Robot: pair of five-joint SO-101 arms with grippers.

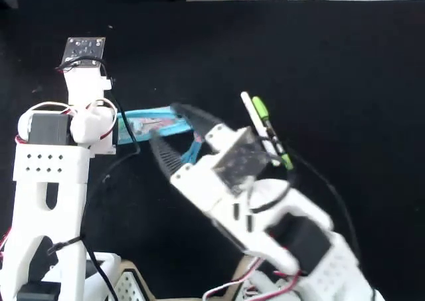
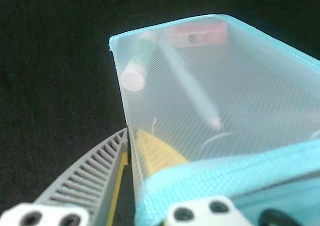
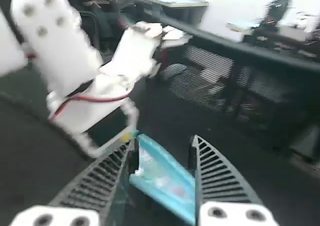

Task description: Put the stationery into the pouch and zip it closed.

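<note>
Desk (image 1: pixel 345 82): covered in black, with both arms working at its centre.

Pouch (image 1: pixel 149 120): a translucent mesh pouch with teal edging, lying lengthwise between the two arms. In the left wrist view the pouch (image 2: pixel 225 86) already holds three items, visible through the mesh:
- a white-capped stick (image 2: pixel 137 66) in the far corner
- a pale pen (image 2: pixel 190 84) running diagonally beside the stick
- a pink block (image 2: pixel 197 36) against the far edge

The teal zip band (image 2: pixel 225 171) runs along the near edge. Whether the zip is open or drawn cannot be determined.

Left gripper (image 1: pixel 118 133): at the pouch's end nearest the left arm. In its own wrist view the left gripper (image 2: pixel 131 136) has its fingers pinching the pouch's side edge. The ribbed grey finger (image 2: pixel 95 181) is outside the mesh, and the yellow-faced one shows through the fabric from the other side.

Right gripper (image 1: pixel 163 123): at the pouch's opposite end, coming in from the lower right. In the right wrist view the right gripper (image 3: pixel 164 141) has its fingers spread, one on each side of the pouch (image 3: pixel 162 178), which sits in the gap between them. Whether either finger presses on the fabric cannot be determined.

Stationery outside the pouch: a white pen (image 1: pixel 251 115) and a green marker (image 1: pixel 259 108) lie side by side on the desk. They are parallel and touching or nearly so, just beyond the right arm's wrist and apart from the pouch.
</note>
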